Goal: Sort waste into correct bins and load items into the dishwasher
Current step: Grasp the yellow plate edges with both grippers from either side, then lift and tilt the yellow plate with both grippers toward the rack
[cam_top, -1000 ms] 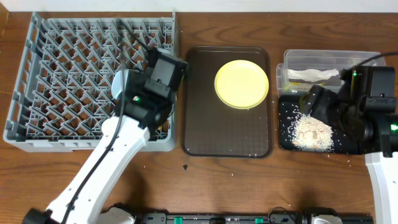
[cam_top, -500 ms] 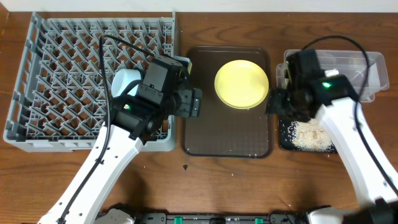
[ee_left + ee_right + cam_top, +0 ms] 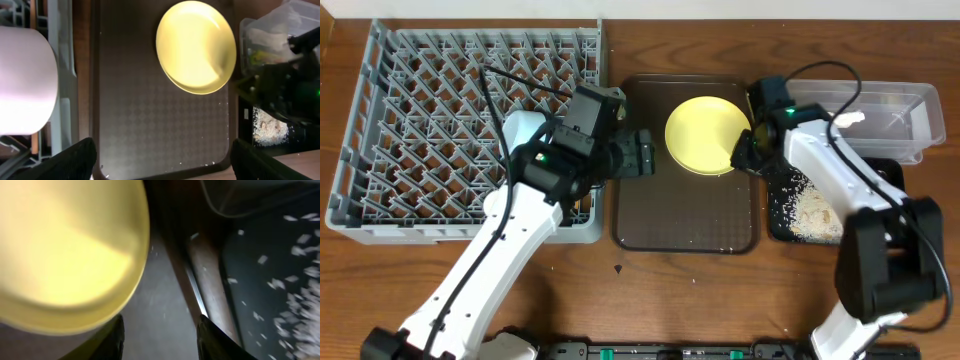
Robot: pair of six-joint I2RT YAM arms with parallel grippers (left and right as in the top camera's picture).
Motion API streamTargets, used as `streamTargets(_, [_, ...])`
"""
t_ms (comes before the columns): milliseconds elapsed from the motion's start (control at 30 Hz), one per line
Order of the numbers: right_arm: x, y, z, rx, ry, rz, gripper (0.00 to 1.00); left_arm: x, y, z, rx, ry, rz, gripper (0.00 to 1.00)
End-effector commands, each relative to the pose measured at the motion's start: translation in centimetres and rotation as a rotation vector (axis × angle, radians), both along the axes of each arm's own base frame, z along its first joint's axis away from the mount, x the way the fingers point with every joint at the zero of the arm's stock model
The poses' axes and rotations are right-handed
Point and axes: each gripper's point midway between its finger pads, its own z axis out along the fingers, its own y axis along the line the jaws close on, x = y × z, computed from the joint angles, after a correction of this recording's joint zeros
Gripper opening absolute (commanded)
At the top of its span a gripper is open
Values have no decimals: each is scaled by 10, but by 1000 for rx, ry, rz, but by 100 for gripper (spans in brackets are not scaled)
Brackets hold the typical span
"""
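Observation:
The round yellow plate [image 3: 708, 135] lies at the far end of the dark brown serving tray [image 3: 685, 215]. My right gripper [image 3: 745, 152] is open and empty at the plate's right edge; in the right wrist view its fingers [image 3: 160, 340] hang low over the tray beside the plate's rim [image 3: 65, 245]. My left gripper [image 3: 642, 155] is open and empty above the tray's left edge, with the plate [image 3: 196, 46] ahead of its fingers [image 3: 162, 165]. Rice-like scraps [image 3: 815, 208] lie in the black tray [image 3: 890, 170]. The clear tub [image 3: 900, 105] holds a white napkin [image 3: 850, 118].
The grey dish rack [image 3: 420, 110] fills the left side. A white round vessel [image 3: 20, 80] sits midway down its right half, beside my left arm. A few scraps dot the brown tray's front right corner [image 3: 220, 160]. Bare wooden table [image 3: 680, 290] runs along the front.
My right arm has swung left from over the black tray to the plate's right edge. My left gripper has moved right from the rack to over the brown tray's left edge.

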Motion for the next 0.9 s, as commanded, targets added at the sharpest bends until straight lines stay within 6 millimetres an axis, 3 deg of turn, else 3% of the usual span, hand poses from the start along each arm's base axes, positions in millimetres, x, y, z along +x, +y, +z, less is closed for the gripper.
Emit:
streamTargets(0, [7, 2, -19, -4, 13, -56, 43, 5, -4, -11, -17, 33, 20, 86])
streamTargets(167, [18, 14, -42, 46, 11, -55, 36, 17, -13, -30, -28, 65, 30, 86])
streamTargets(333, [15, 15, -48, 52, 35, -65, 25, 20, -22, -50, -39, 116, 14, 86])
streamTargets(533, [11, 19, -48, 61, 48, -25, 28, 23, -23, -58, -31, 129, 15, 86])
streamTargets(700, [17, 23, -27, 66, -14, 19, 31, 23, -23, -58, -31, 128, 15, 86])
streamTargets(867, [26, 21, 12, 65, -118, 35, 43, 23, -23, -58, -31, 128, 14, 86])
